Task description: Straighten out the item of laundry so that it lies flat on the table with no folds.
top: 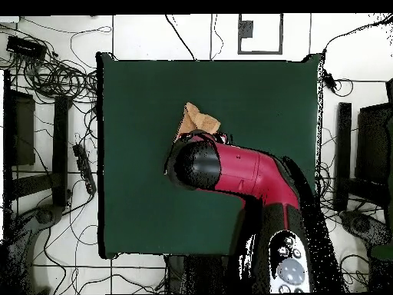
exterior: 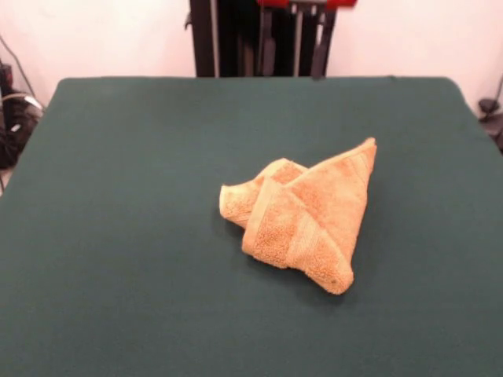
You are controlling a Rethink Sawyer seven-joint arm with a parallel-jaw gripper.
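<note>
The orange-yellow towel lies crumpled right of the middle of the dark green table. It is folded over itself into a rough triangle, with a woven band running across its front fold. My gripper hangs near the middle of the table, high above it; its two dark fingers stand apart and hold nothing. In the overhead view my red and black arm reaches over the table and covers part of the towel.
The black pedestal stands behind the table's far edge. Cables and gear lie off the table's left side and on the floor around it. Dark stands flank the table.
</note>
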